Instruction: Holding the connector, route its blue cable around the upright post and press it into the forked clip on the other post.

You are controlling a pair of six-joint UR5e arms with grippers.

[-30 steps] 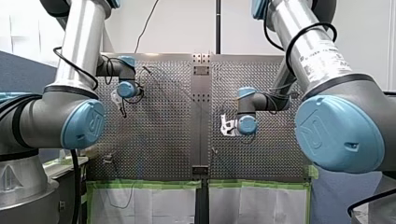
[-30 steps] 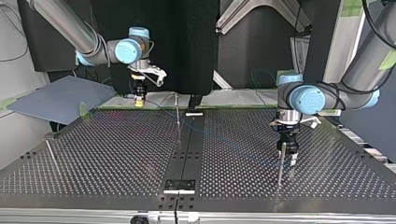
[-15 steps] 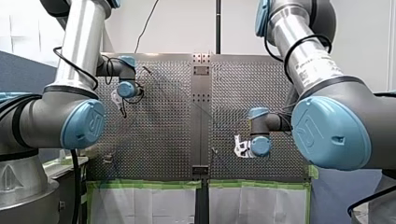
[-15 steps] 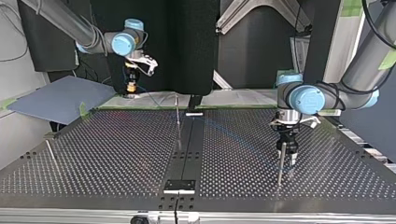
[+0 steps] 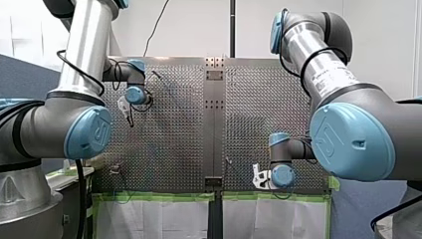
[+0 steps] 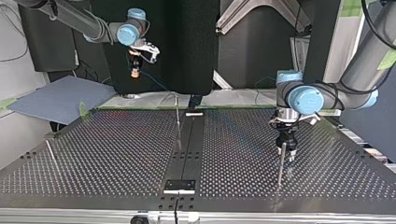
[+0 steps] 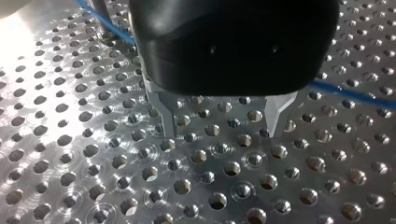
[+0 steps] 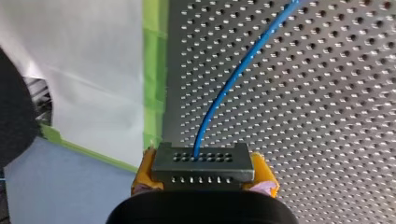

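**Right wrist view.** Your right gripper (image 8: 203, 171) has its yellow pads (image 8: 142, 175) clamped on the two short ends of a flat grey rectangular connector (image 8: 203, 161). The connector's long axis lies crosswise, from pad to pad. Its ported face points out to the side, across the way the gripper points. A thin blue cable (image 8: 224, 88) leaves that face and curves away across the upright perforated metal panel (image 8: 327, 116). A strip of green tape (image 8: 154, 70) and white sheeting (image 8: 84, 70) lie along the panel's edge.

**Top view.** The connector hangs in your right gripper at the view's upper left, well out from the panel's far edge, with the gripper pointing at the panel. Your left gripper (image 6: 286, 153) stands at the view's right, also pointing at the panel, just beside the top of a thin upright metal post (image 6: 279, 170). A second thin post (image 6: 177, 114) stands near the panel's middle.

**Left wrist view.** The left gripper's two metal fingers (image 7: 166, 116) stand apart, with only bare panel between them. The blue cable shows on either side of the black gripper body, apart from the fingers.
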